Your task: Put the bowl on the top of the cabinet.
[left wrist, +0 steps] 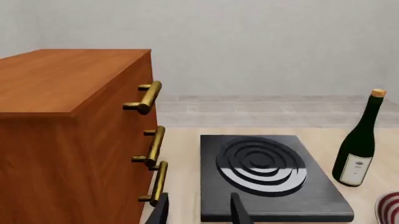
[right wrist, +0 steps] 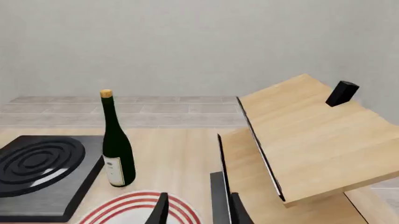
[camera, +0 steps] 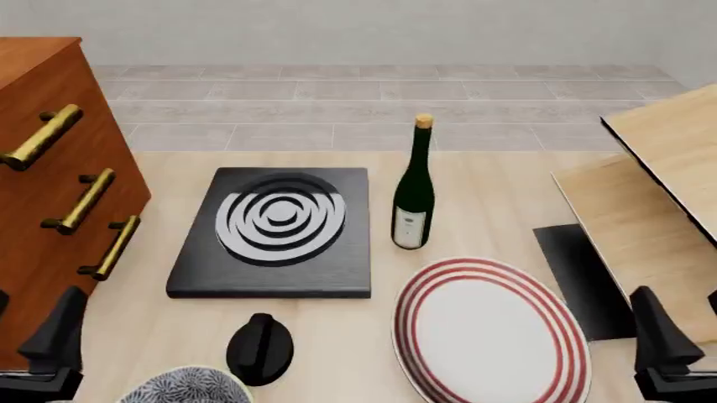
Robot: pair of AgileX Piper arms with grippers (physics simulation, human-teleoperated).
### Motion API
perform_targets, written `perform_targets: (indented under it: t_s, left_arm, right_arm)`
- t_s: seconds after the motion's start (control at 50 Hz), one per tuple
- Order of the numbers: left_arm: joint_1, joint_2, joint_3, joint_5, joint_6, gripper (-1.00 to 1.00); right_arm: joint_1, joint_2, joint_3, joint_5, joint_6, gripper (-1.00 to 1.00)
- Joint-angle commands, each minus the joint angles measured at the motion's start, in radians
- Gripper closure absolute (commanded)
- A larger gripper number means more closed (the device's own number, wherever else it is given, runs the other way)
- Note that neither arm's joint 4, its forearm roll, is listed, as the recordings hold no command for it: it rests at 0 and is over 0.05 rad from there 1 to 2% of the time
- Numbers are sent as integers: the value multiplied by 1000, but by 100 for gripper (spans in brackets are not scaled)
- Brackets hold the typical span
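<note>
We see one speckled bowl [camera: 185, 386] cut by the near table edge, just left of the black knob [camera: 260, 348]. One cabinet [camera: 45, 201] with three brass handles stands left of the single hotplate [camera: 274, 235]; its top is bare. Both our left gripper [left wrist: 198, 210] and right gripper [right wrist: 198, 210] have their fingers parted, holding nothing.

Bright, even light fills all three renders — nothing is dim, blurred or out of focus, and edges stay straight to the corners. Shadows are faint. A pale sheen crosses the ringed black stove slab [camera: 274, 231] in a diagonal band, and the dark green glass wine bottle [camera: 414, 189] carries a thin highlight.
</note>
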Motion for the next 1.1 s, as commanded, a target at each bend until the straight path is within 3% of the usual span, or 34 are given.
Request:
perform_targets:
  t_s: [0.02, 0.36, 0.5, 0.58, 0.74, 0.9, 1.1]
  left_arm:
    - [5, 22, 0, -12, 3, -100]
    - [12, -5, 0, 16, 16, -100]
    - [-22, -7, -17, 20, 46, -100]
    - [-29, -2, -55, 76, 51, -100]
    - [-55, -7, -113, 229, 129, -100]
    - [-59, -7, -169, 321, 155, -100]
    - [-71, -3, -258, 513, 157, -100]
  right_arm:
    - [0, 14, -1, -12, 0, -100]
    - [1, 14, -2, -12, 0, -100]
    - [1, 14, -2, -11, 0, -100]
    - [1, 14, -2, -11, 0, -100]
    - [0, 14, -2, -12, 0, -100]
    - [0, 14, -2, -12, 0, -100]
    - [1, 14, -2, -12, 0, -100]
